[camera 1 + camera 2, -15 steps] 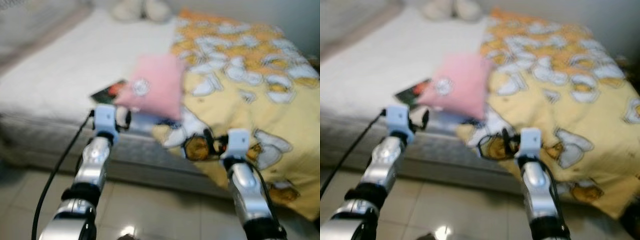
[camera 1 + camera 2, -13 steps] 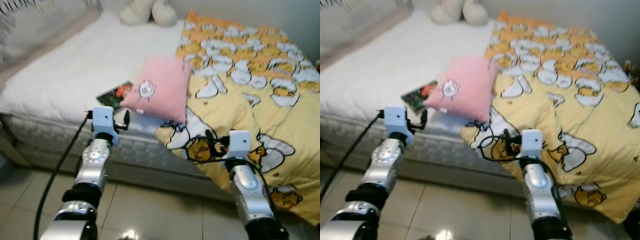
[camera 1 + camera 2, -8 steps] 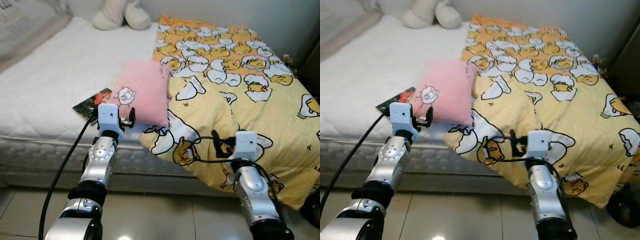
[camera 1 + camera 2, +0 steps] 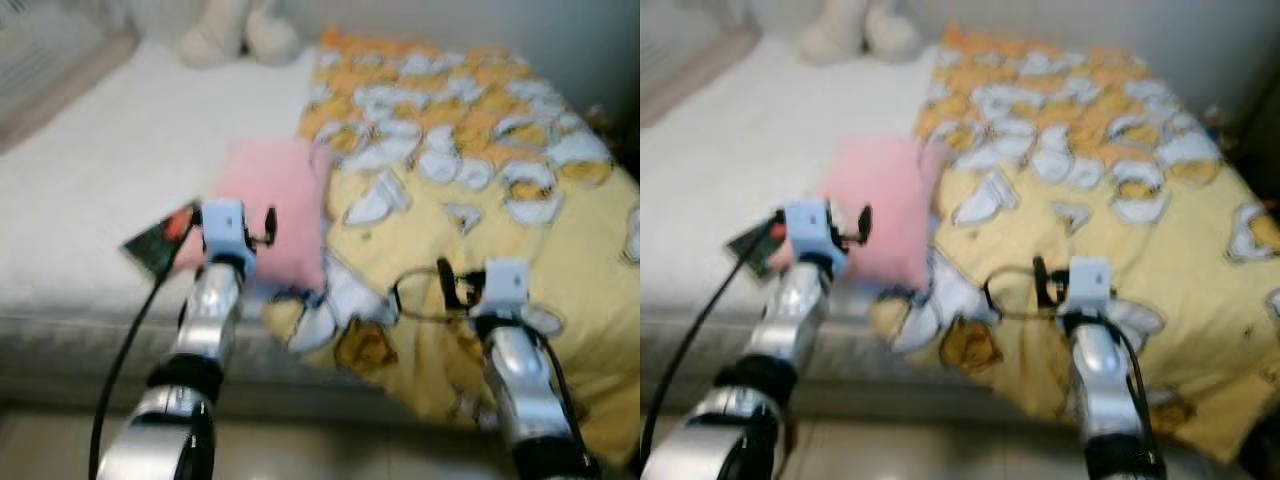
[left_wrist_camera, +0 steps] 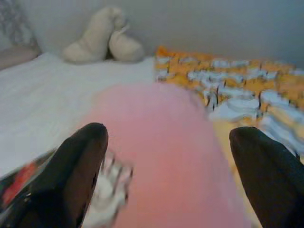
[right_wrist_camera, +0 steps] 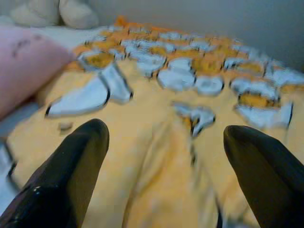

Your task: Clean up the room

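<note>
Pink fabric: the pink pillow (image 4: 270, 205) lies on the bed (image 4: 90, 180) near its near edge, its right side against the folded border of the yellow blanket (image 4: 470, 200)
Pillow feel: judged soft, light and squashy; it should give under a pinch and not slip, and nothing about it looks fragile
Pillow hold: a near corner or the near edge looks best, where the fabric can bunch between two fingers
Blanket: yellow with a duck print, rumpled over the right half of the bed and hanging off the near edge; judged limp and bulky, likely to drag, so best taken by a hem or corner
Book: a thin dark booklet (image 4: 155, 237) lies flat just left of the pillow, partly tucked by it; stiff and low, hard to pinch unless slid to the mattress edge
Soft toy: a cream plush (image 5: 102, 35) sits at the far end of the bed
Left claw (image 5: 166, 175): spread wide, nothing in it, aimed at the pillow close ahead
Right claw (image 6: 166, 171): spread wide, nothing in it, over the blanket
Sharpness: head views are blurred
</note>
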`<state>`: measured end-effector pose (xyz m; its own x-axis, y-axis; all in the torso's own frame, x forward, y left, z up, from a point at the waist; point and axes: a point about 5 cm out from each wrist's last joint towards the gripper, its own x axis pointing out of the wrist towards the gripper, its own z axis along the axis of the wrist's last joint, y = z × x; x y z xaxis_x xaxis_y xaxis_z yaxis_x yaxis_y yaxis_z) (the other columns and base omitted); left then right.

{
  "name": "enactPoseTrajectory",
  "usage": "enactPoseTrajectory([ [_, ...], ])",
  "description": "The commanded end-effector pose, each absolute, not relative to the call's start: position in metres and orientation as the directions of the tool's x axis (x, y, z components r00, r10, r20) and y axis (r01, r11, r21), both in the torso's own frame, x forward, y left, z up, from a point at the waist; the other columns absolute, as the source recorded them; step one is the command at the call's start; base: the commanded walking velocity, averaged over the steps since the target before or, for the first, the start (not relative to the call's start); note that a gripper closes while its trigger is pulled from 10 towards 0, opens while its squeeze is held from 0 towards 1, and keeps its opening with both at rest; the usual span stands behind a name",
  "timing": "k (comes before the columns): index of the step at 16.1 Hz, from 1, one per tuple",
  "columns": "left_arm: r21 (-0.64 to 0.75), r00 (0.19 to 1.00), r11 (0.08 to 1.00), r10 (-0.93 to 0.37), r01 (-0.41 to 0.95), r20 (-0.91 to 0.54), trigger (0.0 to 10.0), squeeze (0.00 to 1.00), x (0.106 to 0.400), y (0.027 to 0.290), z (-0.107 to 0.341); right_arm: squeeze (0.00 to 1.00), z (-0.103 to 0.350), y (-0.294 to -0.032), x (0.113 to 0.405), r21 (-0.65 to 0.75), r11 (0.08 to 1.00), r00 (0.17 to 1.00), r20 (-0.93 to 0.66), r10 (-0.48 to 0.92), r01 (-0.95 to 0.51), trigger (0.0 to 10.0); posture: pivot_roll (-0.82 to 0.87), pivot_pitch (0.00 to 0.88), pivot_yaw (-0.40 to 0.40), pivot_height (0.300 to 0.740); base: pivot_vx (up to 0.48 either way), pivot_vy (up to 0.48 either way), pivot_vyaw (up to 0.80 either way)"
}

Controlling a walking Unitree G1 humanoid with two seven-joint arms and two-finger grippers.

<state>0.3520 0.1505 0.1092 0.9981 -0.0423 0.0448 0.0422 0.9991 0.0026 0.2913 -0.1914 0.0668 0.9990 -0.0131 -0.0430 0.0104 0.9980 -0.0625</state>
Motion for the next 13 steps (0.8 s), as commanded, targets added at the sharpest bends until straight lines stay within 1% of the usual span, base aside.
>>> enactPoseTrajectory([
  [1, 0.009, 0.998, 1.000, 0.013, -0.013, 0.060, 10.0, 0.00, 0.353, 0.168, 0.114, 0.00, 0.084, -0.181, 0.300, -0.048, 0.999, 0.999, 0.027, 0.019, -0.018, 10.0, 0.02, 0.000, 0.001, 0.740, 0.458, 0.000, 0.00],
  [2, 0.010, 0.998, 1.000, 0.012, -0.012, 0.059, 10.0, 0.00, 0.353, 0.167, 0.113, 0.00, 0.092, -0.179, 0.304, -0.042, 0.999, 0.998, 0.051, 0.026, -0.024, 10.0, 0.02, 0.000, 0.002, 0.740, 0.458, 0.000, 0.00],
  [3, 0.008, 0.998, 1.000, 0.015, -0.016, 0.061, 10.0, 0.00, 0.354, 0.169, 0.114, 0.00, 0.109, -0.177, 0.312, -0.032, 0.999, 0.994, 0.102, 0.036, -0.033, 10.0, 0.02, 0.000, 0.002, 0.740, 0.461, 0.000, 0.00],
  [5, 0.014, 0.997, 0.999, 0.031, -0.033, 0.077, 10.0, 0.00, 0.358, 0.174, 0.122, 0.00, 0.119, -0.181, 0.321, 0.011, 1.000, 0.993, 0.112, 0.019, -0.020, 10.0, 0.03, 0.000, -0.001, 0.740, 0.458, 0.000, 0.00],
  [6, 0.053, 0.995, 0.997, 0.055, -0.060, 0.088, 10.0, 0.00, 0.365, 0.181, 0.133, 0.00, 0.122, -0.184, 0.328, 0.084, 0.996, 0.996, 0.086, 0.006, -0.013, 10.0, 0.03, 0.000, -0.004, 0.740, 0.458, 0.000, 0.00],
  [7, 0.077, 0.992, 0.991, 0.103, -0.109, 0.079, 10.0, 0.00, 0.375, 0.194, 0.148, 0.00, 0.124, -0.184, 0.335, 0.169, 0.985, 0.999, 0.049, 0.014, -0.022, 10.0, 0.03, 0.000, -0.007, 0.740, 0.000, 0.000, 0.00],
  [8, 0.091, 0.987, 0.987, 0.125, -0.134, 0.100, 10.0, 0.00, 0.382, 0.207, 0.166, 0.00, 0.129, -0.184, 0.341, 0.184, 0.982, 0.999, 0.049, 0.021, -0.030, 10.0, 0.04, 0.000, -0.012, 0.740, 0.000, 0.000, 0.00],
  [9, 0.125, 0.983, 0.982, 0.126, -0.143, 0.131, 10.0, 0.00, 0.386, 0.220, 0.182, 0.00, 0.137, -0.183, 0.343, 0.129, 0.990, 0.996, 0.079, 0.049, -0.059, 10.0, 0.05, 0.000, -0.014, 0.740, 0.000, 0.000, 0.00],
  [10, 0.141, 0.983, 0.982, 0.101, -0.123, 0.152, 10.0, 0.00, 0.386, 0.225, 0.188, 0.00, 0.139, -0.183, 0.343, 0.090, 0.993, 0.995, 0.080, 0.064, -0.072, 10.0, 0.05, 0.000, -0.013, 0.740, 0.000, 0.000, 0.00],
  [11, 0.111, 0.989, 0.990, 0.073, -0.088, 0.131, 10.0, 0.00, 0.384, 0.223, 0.181, 0.00, 0.133, -0.183, 0.338, 0.055, 0.996, 0.995, 0.066, 0.070, -0.074, 10.0, 0.05, 0.000, -0.013, 0.740, 0.000, 0.480, 0.00],
  [12, 0.121, 0.992, 0.990, 0.063, -0.077, 0.114, 10.0, 0.00, 0.383, 0.220, 0.175, 0.00, 0.127, -0.183, 0.334, 0.046, 0.996, 0.996, 0.051, 0.072, -0.074, 10.0, 0.04, 0.000, -0.011, 0.740, 0.000, 0.480, 0.00],
  [13, 0.119, 0.994, 0.991, 0.052, -0.063, 0.094, 10.0, 0.00, 0.383, 0.215, 0.170, 0.00, 0.119, -0.182, 0.330, 0.067, 0.996, 0.998, 0.029, 0.063, -0.065, 10.0, 0.04, 0.000, -0.011, 0.740, 0.000, 0.480, 0.00],
])
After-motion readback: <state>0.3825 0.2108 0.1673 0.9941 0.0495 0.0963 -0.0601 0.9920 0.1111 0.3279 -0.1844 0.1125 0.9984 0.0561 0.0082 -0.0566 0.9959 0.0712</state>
